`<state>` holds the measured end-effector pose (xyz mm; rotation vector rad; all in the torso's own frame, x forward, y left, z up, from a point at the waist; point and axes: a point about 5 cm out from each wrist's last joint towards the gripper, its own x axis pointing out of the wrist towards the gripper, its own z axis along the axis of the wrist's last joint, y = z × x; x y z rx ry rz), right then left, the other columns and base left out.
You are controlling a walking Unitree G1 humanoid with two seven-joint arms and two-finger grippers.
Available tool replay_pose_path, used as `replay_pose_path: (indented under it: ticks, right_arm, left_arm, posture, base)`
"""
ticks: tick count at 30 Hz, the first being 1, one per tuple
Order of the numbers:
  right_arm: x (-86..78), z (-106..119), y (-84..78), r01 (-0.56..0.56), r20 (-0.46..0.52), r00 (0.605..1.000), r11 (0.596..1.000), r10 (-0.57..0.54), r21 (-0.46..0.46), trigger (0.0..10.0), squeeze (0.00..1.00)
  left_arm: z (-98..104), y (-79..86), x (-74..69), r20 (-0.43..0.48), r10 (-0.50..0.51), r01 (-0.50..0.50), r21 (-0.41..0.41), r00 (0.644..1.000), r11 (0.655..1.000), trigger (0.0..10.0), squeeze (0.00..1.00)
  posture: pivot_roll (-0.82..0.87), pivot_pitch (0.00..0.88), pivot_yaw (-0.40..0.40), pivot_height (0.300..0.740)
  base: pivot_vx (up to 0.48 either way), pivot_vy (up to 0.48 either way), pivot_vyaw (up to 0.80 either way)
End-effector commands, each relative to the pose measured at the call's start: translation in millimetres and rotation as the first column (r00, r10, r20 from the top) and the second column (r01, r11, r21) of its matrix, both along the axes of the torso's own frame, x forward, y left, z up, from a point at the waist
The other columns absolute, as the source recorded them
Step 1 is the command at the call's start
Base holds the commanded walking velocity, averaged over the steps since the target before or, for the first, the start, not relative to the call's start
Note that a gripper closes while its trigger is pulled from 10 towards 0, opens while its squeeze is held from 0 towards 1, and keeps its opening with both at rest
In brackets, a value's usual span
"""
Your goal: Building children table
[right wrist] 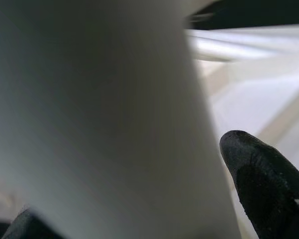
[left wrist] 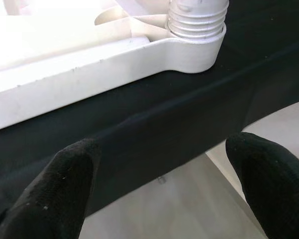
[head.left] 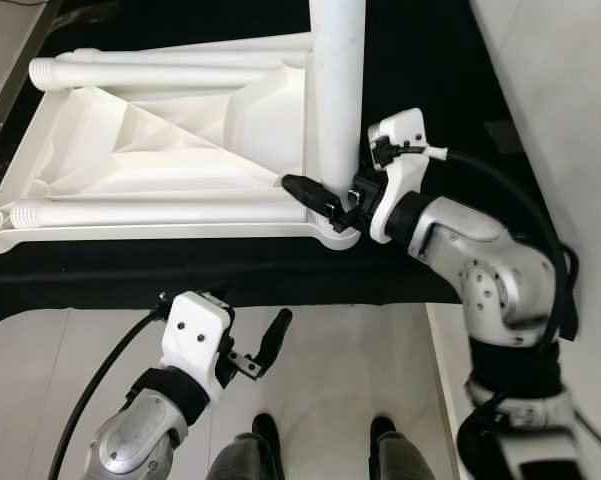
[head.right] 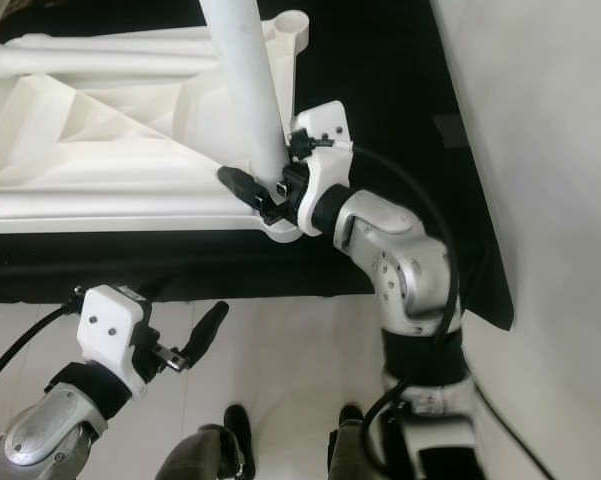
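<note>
**Right gripper on the upright leg, left gripper waiting below**

Down below we have a black cloth (head.left: 230, 275) spread over a table above pale glossy tiles (head.left: 360, 370), with a light wall (head.left: 570, 90) running along the robot's right side. On that cloth lies the white plastic children's tabletop (head.left: 160, 150), flipped underside up, its moulded ribs fanning across the panel.

Count the legs: four white tubes in sight. One upright leg (head.left: 337, 90) stands in the near right corner socket (head.left: 342, 232) of the tabletop. Three more lie flat on the underside: two far loose legs (head.left: 160, 72) along the back edge, one with its threaded end pointing to the robot's left, and a near loose leg (head.left: 150, 212) along the front edge.

Two grippers, and the right gripper (head.left: 330, 200) is the busy one. It sits at the base of the upright leg, just above the socket, black fingers either side of the tube; the right wrist view has the white tube close between them, with the claw open around that leg.

The left gripper (head.left: 265, 350) hangs over the tiles, just short of the cloth's near edge, fingers spread wide with nothing between them. Its wrist view looks at a corner socket holding a threaded leg end (left wrist: 198, 17).

A person's two feet in dark shoes (head.left: 325, 435) stand on the tiles below.
</note>
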<state>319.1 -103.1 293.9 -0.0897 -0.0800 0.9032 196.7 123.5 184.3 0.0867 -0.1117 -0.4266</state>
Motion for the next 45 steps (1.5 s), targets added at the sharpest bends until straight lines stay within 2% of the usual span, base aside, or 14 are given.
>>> replay_pose_path:
  ticks: [1, 4, 5, 6, 21, 23, 24, 25, 28, 35, 36, 40, 41, 45]
  right_arm:
    - [-1.5, -3.5, 7.5, -0.107, 0.002, 0.994, 0.994, 0.107, -0.028, 10.0, 0.0]
    - [2.9, 4.5, 4.0, -0.187, 0.037, 0.981, 0.98, 0.189, -0.064, 10.0, 0.0]
    - [4.9, 7.9, 3.6, -0.22, 0.058, 0.972, 0.971, 0.226, -0.094, 7.3, 0.0]
    - [6.0, 9.9, 3.4, -0.24, 0.071, 0.966, 0.964, 0.25, -0.117, 0.0, 0.0]
    - [19.2, 2.2, -2.9, -0.21, 0.05, 0.973, 0.952, 0.227, -0.224, 0.0, 0.0]
    - [17.2, -36.7, -13.5, 0.319, 0.074, 0.948, 0.925, -0.31, -0.205, 0.0, 0.0]
    - [17.2, -36.7, -13.5, 0.319, 0.074, 0.948, 0.925, -0.31, -0.205, 0.0, 0.0]
    - [14.7, -45.4, -22.9, 0.553, 0.132, 0.833, 0.808, -0.537, -0.202, 0.0, 0.0]
    - [-33.9, -87.0, 1.9, 0.556, -0.016, 0.824, 0.812, -0.567, -0.176, 0.0, 0.0]
    - [-17.2, -84.3, 18.0, 0.506, -0.075, 0.852, 0.853, -0.517, -0.13, 0.0, 0.0]
    - [-11.1, -79.6, 21.1, 0.485, -0.058, 0.868, 0.866, -0.493, -0.12, 9.6, 0.0]
    - [-8.6, -70.2, 25.9, 0.422, -0.061, 0.904, 0.906, -0.423, -0.035, 10.0, 0.0]
    - [-7.5, -65.0, 29.2, 0.365, -0.069, 0.929, 0.931, -0.363, 0.01, 10.0, 1.0]
    - [-7.5, -49.4, 32.3, 0.294, -0.044, 0.956, 0.952, -0.292, 0.083, 10.0, 1.0]
  left_arm:
    - [-7.5, 1.2, -2.6, -0.033, 0.009, -0.009, 0.011, 0.999, 1.0, 10.0, 0.0]
    - [-7.8, 0.6, -3.0, -0.034, 0.01, -0.009, 0.01, 0.999, 1.0, 10.0, 0.0]
    - [-7.9, 0.2, -3.3, -0.034, 0.01, -0.009, 0.009, 0.999, 1.0, 10.0, 0.0]
    - [-7.9, -0.1, -3.4, -0.034, 0.01, -0.009, 0.009, 0.999, 1.0, 10.0, 0.0]
    - [-6.9, -1.1, -3.1, -0.032, 0.008, -0.008, 0.006, 0.999, 1.0, 10.0, 0.0]
    - [-6.4, -0.1, -3.3, -0.03, 0.009, -0.009, 0.006, 1.0, 1.0, 10.0, 0.0]
    - [-6.4, -0.1, -3.3, -0.03, 0.009, -0.009, 0.006, 1.0, 1.0, 10.0, 0.0]
    - [-6.3, 0.5, -3.2, -0.03, 0.01, -0.01, 0.006, 1.0, 1.0, 10.0, 0.0]
    - [-5.3, 2.2, -1.5, -0.028, 0.013, -0.013, 0.007, 1.0, 1.0, 10.0, 0.0]
    - [-7.1, 2.9, 0.2, -0.027, 0.015, -0.014, 0.022, 1.0, 1.0, 10.0, 0.0]
    - [-7.4, 2.8, 1.0, -0.026, 0.013, -0.013, 0.023, 1.0, 1.0, 10.0, 0.0]
    - [-7.6, 3.6, 2.0, -0.023, 0.024, -0.024, 0.02, 0.999, 1.0, 10.0, 0.0]
    - [-7.6, 3.4, 2.2, -0.022, 0.026, -0.026, 0.02, 0.999, 0.999, 10.0, 0.0]
    - [-7.5, 3.1, 2.4, -0.021, 0.027, -0.027, 0.019, 0.999, 0.999, 10.0, 0.0]
  posture:
    - [-0.01, 0.359, 0.119, 0.74]
    - [-0.01, 0.355, 0.117, 0.74]
    - [-0.01, 0.354, 0.114, 0.74]
    - [-0.01, 0.354, 0.114, 0.74]
    - [-0.02, 0.365, 0.111, 0.74]
    - [-0.02, 0.371, 0.104, 0.74]
    - [-0.02, 0.371, 0.104, 0.74]
    - [-0.02, 0.371, 0.104, 0.74]
    - [-0.02, 0.369, 0.114, 0.74]
    - [-0.01, 0.352, 0.123, 0.74]
    - [-0.02, 0.353, 0.122, 0.74]
    - [-0.02, 0.35, 0.117, 0.74]
    - [-0.01, 0.349, 0.113, 0.74]
    - [-0.01, 0.349, 0.112, 0.74]
  base:
    - [0.0, 0.0, 0.0]
    - [0.0, 0.0, 0.0]
    - [0.0, 0.0, 0.0]
    - [0.0, 0.0, 0.0]
    - [0.0, 0.0, 0.0]
    - [0.0, 0.0, 0.0]
    - [0.0, 0.0, 0.0]
    - [0.0, 0.0, 0.0]
    - [0.0, 0.0, 0.0]
    - [0.0, 0.0, 0.0]
    - [0.0, 0.0, 0.0]
    - [0.0, 0.0, 0.0]
    - [0.0, 0.0, 0.0]
    - [0.0, 0.0, 0.0]
